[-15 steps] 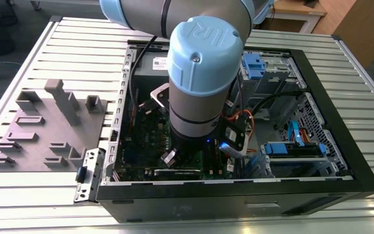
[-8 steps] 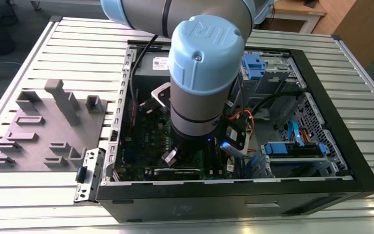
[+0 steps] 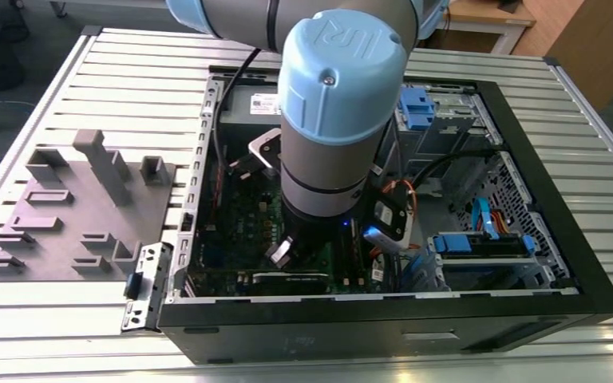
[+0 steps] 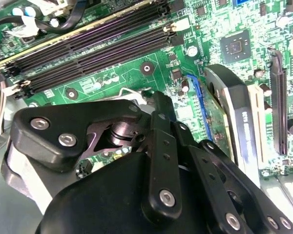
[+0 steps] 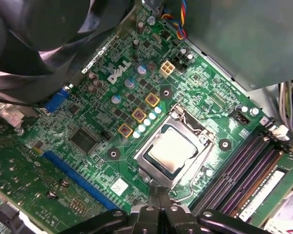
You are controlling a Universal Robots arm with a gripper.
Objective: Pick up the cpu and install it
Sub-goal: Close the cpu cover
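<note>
The cpu, a small square chip with a pale silver top, lies flat inside the shiny metal socket frame on the green motherboard. My gripper hovers just beside the socket's edge, a little above the board. Its black fingers are pressed together with nothing between them. The second wrist view looks over the gripper and its black linkage from behind, which hides the socket. In the exterior view the arm reaches down into the open computer case, with the gripper low over the board.
Black memory slots run close beside the socket. A black fan and an expansion card stand nearby. Cables and blue drive brackets fill the case on the exterior view's right. A grey fixture tray lies outside on the exterior view's left.
</note>
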